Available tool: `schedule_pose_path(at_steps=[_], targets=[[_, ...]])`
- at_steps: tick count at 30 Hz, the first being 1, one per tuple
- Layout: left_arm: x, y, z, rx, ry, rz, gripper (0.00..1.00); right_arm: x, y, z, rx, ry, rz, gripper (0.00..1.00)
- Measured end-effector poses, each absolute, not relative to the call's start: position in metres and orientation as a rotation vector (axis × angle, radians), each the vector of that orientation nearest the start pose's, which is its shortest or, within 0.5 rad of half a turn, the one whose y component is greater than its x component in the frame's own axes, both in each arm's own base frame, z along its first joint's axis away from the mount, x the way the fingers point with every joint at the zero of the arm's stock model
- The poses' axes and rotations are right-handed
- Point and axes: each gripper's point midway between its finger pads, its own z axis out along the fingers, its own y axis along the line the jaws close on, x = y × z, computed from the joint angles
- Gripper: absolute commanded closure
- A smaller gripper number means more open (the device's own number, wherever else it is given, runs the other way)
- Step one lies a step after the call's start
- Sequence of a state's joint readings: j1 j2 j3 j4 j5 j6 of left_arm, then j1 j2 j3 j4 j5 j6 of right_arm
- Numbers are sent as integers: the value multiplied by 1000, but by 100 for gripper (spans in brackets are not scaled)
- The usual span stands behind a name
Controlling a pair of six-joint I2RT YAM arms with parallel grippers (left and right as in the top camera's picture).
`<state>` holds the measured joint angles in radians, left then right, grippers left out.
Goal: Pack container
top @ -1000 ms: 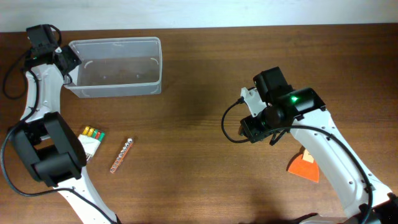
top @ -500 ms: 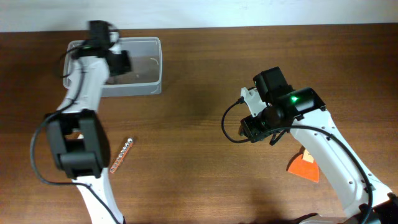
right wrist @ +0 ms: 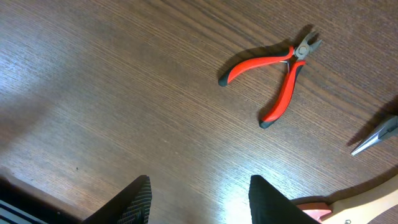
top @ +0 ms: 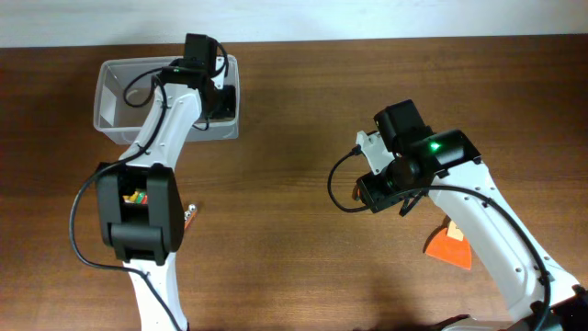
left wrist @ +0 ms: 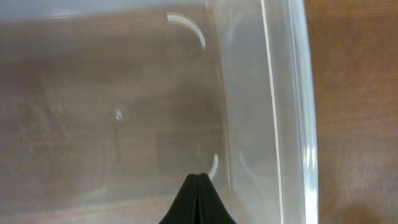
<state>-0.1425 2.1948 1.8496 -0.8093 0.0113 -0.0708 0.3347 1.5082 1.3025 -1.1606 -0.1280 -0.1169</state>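
The container sits at the far left of the table. The left end effector hangs over its right end, pinched closed and empty. Only the right wrist view shows red-handled pliers, lying beyond the half-open right end effector.

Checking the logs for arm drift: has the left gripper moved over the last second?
Yes. The left gripper swept rightward, from the left end of the clear container to over its right end.
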Motion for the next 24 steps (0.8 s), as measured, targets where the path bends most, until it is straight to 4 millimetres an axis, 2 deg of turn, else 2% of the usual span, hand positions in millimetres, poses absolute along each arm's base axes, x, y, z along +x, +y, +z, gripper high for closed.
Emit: schedule_pose_path(at_steps=[4, 8, 10, 24], targets=[[509, -90, 71, 141, 2762, -77, 98, 281, 121, 146, -679, 2865, 220, 49], [497, -114, 68, 215, 2789, -77, 98, 281, 121, 146, -679, 2865, 220, 49], [488, -133, 66, 273, 2805, -82, 98, 281, 121, 146, -678, 2865, 220, 49], [448, -208, 63, 432, 2852, -196, 98, 281, 121, 146, -680, 2864, 220, 49]])
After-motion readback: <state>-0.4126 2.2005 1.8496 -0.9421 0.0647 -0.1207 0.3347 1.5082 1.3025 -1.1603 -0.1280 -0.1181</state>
